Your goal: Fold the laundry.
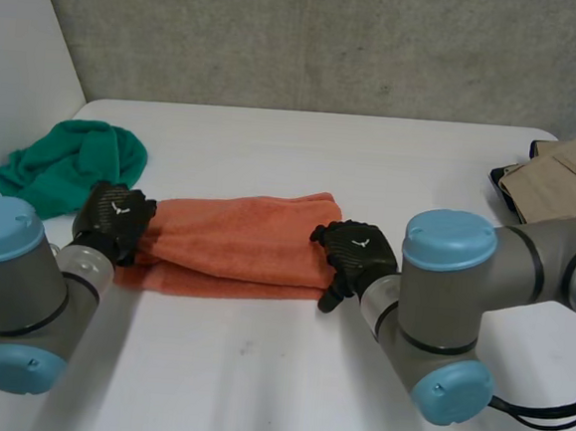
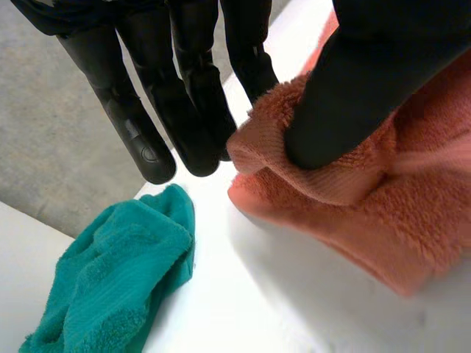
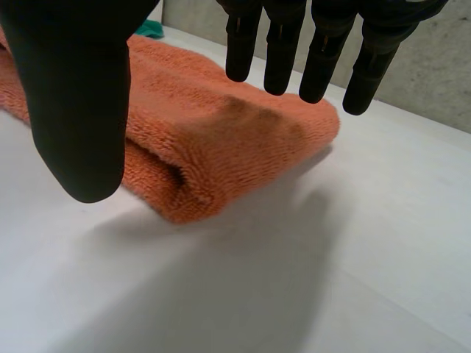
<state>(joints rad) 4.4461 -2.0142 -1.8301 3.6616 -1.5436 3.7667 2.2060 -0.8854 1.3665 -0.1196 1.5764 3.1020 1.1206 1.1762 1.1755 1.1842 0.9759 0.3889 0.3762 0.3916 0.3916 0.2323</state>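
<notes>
An orange towel (image 1: 236, 236), folded into a long band, lies across the middle of the white table (image 1: 256, 373). My left hand (image 1: 113, 217) is at its left end. In the left wrist view the thumb (image 2: 353, 88) presses a bunched fold of the orange towel (image 2: 383, 220) against the fingers (image 2: 184, 110), so the hand is shut on that end. My right hand (image 1: 355, 251) hovers at the right end. In the right wrist view its fingers (image 3: 324, 51) are straight and spread from the thumb (image 3: 81, 95), just above the orange towel (image 3: 213, 140), holding nothing.
A crumpled green towel (image 1: 68, 163) lies at the back left, close beside my left hand, and appears past its fingertips as the green towel (image 2: 118, 279). A folded beige garment (image 1: 565, 177) sits at the table's far right edge. Bare table lies in front of the towel.
</notes>
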